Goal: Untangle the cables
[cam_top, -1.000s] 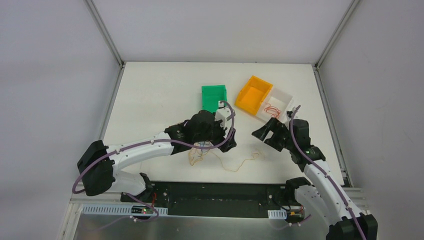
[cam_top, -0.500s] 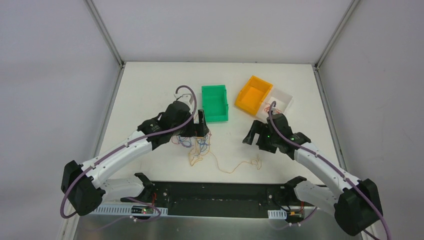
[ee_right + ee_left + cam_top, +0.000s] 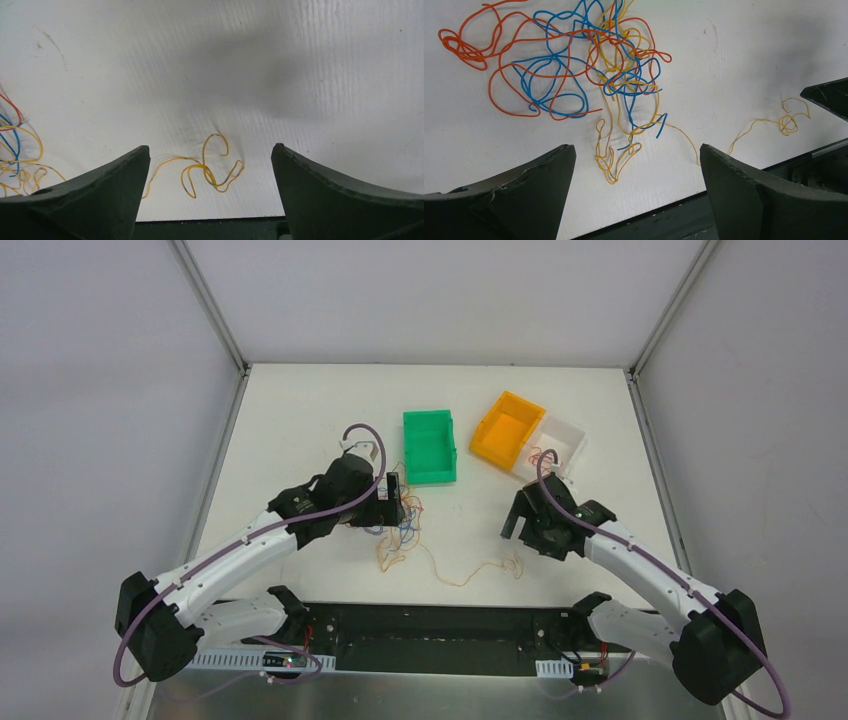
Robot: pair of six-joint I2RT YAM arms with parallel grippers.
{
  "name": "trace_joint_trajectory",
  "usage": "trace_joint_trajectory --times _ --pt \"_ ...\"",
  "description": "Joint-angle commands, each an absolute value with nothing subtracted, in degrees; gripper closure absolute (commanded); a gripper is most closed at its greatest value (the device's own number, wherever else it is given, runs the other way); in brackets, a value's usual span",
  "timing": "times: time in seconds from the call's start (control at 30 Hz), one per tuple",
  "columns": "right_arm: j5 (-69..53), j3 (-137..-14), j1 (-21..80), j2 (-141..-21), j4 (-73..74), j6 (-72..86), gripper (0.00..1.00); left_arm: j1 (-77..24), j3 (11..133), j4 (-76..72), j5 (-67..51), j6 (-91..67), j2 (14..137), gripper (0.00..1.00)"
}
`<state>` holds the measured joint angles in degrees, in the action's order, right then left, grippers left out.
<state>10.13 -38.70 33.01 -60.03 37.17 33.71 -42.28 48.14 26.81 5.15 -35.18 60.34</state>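
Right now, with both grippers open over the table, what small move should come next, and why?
I would probably lower the right gripper and close on the yellow strand's curled end. That curl lies alone between its open, empty jaws, apart from the tangle of orange, blue and yellow cables below the open left gripper, so it looks easiest to draw free.

Top external: high, past 6 o'clock edge of table (image 3: 300,410), looking down on all of it. Wrist views: close, facing down. Both share yellow cable curl (image 3: 789,120): 3 o'clock left wrist, 6 o'clock right.
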Motion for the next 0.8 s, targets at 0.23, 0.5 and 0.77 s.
trace_joint_trajectory --times 0.23,0.5,0.77 --pt "3.34 -35.80 37.63 -62.01 31.08 39.13 0.22 -42.08 46.12 28.04 2.96 -35.50 57.62 0.01" --pt "5.65 -38.39 39.14 -60.24 30.17 37.89 1.00 -42.06 44.29 28.13 0.75 -37.41 54.91 0.01" --pt "12.58 -43.25 37.68 -53.53 37.14 34.74 1.00 -42.04 45.38 28.52 1.59 -37.68 57.04 0.01"
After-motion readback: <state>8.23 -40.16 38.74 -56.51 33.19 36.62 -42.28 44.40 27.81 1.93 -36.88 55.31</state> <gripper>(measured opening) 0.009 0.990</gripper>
